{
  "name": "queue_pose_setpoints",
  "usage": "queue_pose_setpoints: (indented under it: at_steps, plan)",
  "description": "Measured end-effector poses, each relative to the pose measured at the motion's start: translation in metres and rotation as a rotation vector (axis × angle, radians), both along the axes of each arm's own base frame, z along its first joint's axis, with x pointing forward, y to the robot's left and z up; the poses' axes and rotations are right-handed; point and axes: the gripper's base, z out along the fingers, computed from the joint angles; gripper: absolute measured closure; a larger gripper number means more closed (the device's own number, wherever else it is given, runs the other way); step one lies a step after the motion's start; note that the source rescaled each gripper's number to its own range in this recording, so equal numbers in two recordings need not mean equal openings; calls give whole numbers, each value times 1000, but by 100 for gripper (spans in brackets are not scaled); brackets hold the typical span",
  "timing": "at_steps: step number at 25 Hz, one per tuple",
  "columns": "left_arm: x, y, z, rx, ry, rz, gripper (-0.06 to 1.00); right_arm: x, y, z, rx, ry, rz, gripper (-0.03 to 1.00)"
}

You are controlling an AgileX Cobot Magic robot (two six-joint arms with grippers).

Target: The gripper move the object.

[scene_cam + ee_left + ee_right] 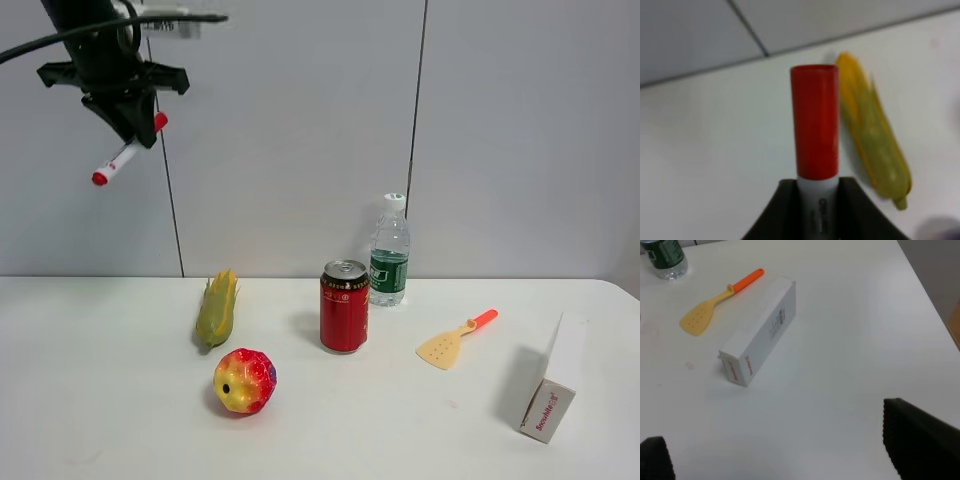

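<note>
My left gripper (pixel 133 128) is high above the table at the far left, shut on the white marker pen (pixel 122 155). The pen hangs tilted, with one red end down-left and the other red end beside the claw. In the left wrist view the pen's red cap (pixel 814 120) sticks out between the two black fingers (pixel 785 210), over the white table. My right gripper (pixel 775 460) is out of the exterior view. In the right wrist view its two black fingertips stand wide apart with nothing between them.
On the white table (pixel 110 420) lie a corn cob (pixel 217 308), a red-yellow ball (pixel 244 381), a red can (pixel 344 306), a green-labelled water bottle (pixel 389 252), a yellow spatula with orange handle (pixel 455 341) and a white box (pixel 553 385).
</note>
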Motion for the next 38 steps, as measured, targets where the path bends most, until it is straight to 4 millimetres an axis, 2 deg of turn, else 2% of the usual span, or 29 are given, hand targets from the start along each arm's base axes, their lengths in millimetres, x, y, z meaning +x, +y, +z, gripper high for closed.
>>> queue_pose_setpoints:
  at_steps: [6, 15, 20, 24, 28, 35, 38]
  plan:
    - [6, 27, -60, -75, 95, 68, 94, 0, 0, 0, 0, 0, 0, -3]
    - [20, 33, -140, -109, 108, 111, 94, 0, 0, 0, 0, 0, 0, -3]
    - [28, 40, -184, -58, 171, 134, 94, 0, 0, 0, 0, 0, 0, -3]
    - [31, 46, -201, -25, 183, 191, 94, 0, 0, 0, 0, 0, 0, -3]
    - [33, 49, -206, -17, 174, 202, 94, 0, 0, 0, 0, 0, 0, -3]
    - [37, 48, -226, -15, 191, 202, 94, 0, 0, 0, 0, 0, 0, -3]
    - [39, 48, -226, -17, 178, 199, 94, 0, 0, 0, 0, 0, 0, -3]
